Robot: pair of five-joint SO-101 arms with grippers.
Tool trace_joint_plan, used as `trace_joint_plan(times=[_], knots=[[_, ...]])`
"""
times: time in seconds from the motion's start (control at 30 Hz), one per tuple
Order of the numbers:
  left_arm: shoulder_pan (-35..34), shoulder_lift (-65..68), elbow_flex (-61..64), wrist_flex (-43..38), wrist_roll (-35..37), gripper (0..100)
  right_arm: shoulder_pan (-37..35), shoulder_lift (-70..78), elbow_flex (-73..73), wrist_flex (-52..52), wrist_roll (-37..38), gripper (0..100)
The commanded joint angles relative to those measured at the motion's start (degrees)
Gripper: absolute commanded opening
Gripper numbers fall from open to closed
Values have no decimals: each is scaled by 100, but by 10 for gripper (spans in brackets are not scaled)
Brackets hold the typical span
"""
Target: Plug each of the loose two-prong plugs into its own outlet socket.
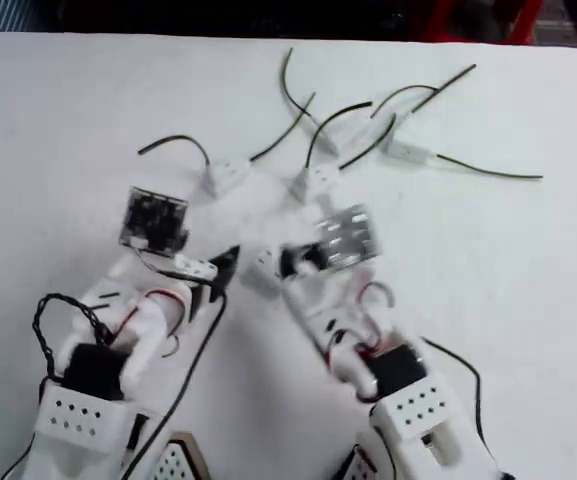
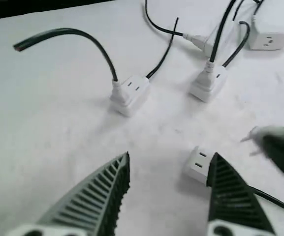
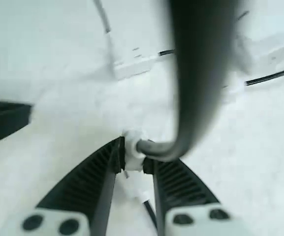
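My right gripper (image 3: 133, 150) is shut on a white two-prong plug (image 3: 132, 153), whose black cord (image 3: 201, 73) loops up close to the camera. In the left wrist view this gripper (image 2: 279, 147) shows blurred with the plug's prongs (image 2: 250, 135) sticking out. My left gripper (image 2: 171, 160) stands open just above the table, and a small white socket block (image 2: 199, 164) lies beside one finger (image 2: 228, 189). Farther off lie a corded socket (image 2: 130, 93) and a socket with a plug in it (image 2: 208, 83). In the high view both grippers (image 1: 218, 268) (image 1: 286, 262) flank the small block (image 1: 263, 262).
Another white socket (image 2: 269, 40) with a plug (image 2: 201, 42) in it lies at the far side among several black cords (image 1: 298, 100). A further corded piece (image 1: 405, 152) sits at the back right. The white table (image 1: 528, 300) is bare to the right and left.
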Motion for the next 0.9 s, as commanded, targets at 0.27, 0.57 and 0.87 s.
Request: trace_joint_plan(times=[0.27,0.57,0.87], knots=[[-75,567,-853,501,176,286,1956,-57,-334,-910,-1108,17],[664,3389,-2541,1108,-1284,286,2299,-101,-343,-936,-1169,17],[787,5719,-4167,1125,-4334,290,2730,-110,-343,-1147,-1169,17]])
